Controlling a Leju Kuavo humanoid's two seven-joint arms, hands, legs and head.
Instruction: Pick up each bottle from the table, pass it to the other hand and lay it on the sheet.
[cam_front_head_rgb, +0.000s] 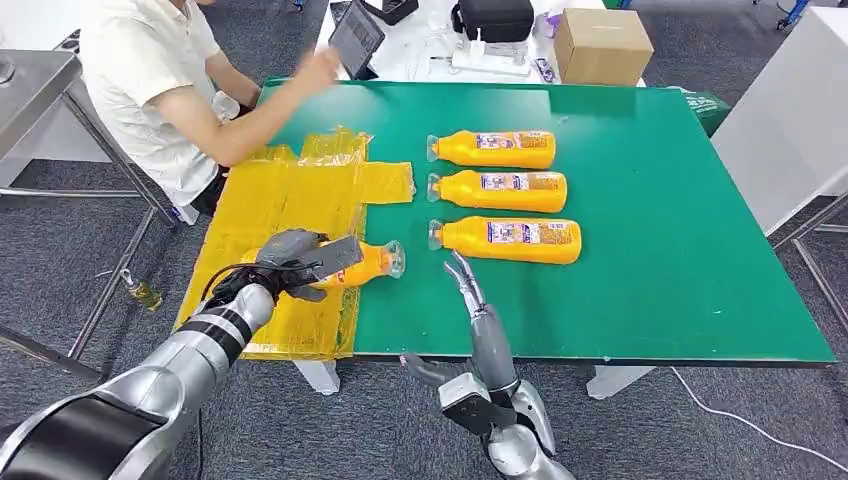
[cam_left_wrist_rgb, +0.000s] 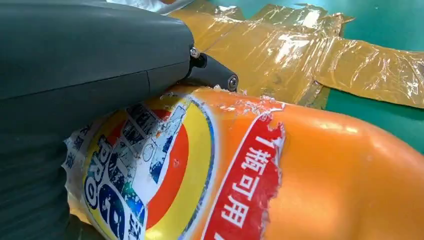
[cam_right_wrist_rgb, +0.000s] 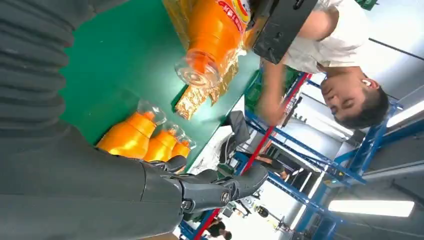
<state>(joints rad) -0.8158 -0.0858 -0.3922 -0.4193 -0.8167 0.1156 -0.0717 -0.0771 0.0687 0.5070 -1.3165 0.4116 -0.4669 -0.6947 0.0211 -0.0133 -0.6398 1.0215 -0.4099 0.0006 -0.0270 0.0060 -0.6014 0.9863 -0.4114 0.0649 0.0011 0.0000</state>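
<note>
Over at the upper left of the head view, a person (cam_front_head_rgb: 160, 85) in a white shirt sits beside the green bench (cam_front_head_rgb: 680, 250), one arm stretched toward a tablet (cam_front_head_rgb: 356, 38) near the top centre. Below that arm, the crinkled yellow sheet (cam_front_head_rgb: 290, 195) covers the left end of the bench. At lower left the left robot hand (cam_front_head_rgb: 298, 262) is clamped around an orange bottle (cam_front_head_rgb: 372, 264) that lies on its side over the near part of the sheet, its clear cap pointing right; in the left wrist view the torn label and orange body of this bottle sit right against the robot hand's grey cover. Right of centre, three more orange bottles lie on their sides in a column on the bare green surface, clear caps pointing left: the far bottle (cam_front_head_rgb: 495, 149), the middle bottle (cam_front_head_rgb: 502, 190) and the near bottle (cam_front_head_rgb: 510, 240). At bottom centre the right robot hand (cam_front_head_rgb: 470, 290) reaches up over the near edge of the bench, its fingers extended and apart, holding nothing, just below the near bottle's cap end. At the top right centre a cardboard box (cam_front_head_rgb: 601, 45) stands on a white table (cam_front_head_rgb: 430, 50) behind the bench.
</note>
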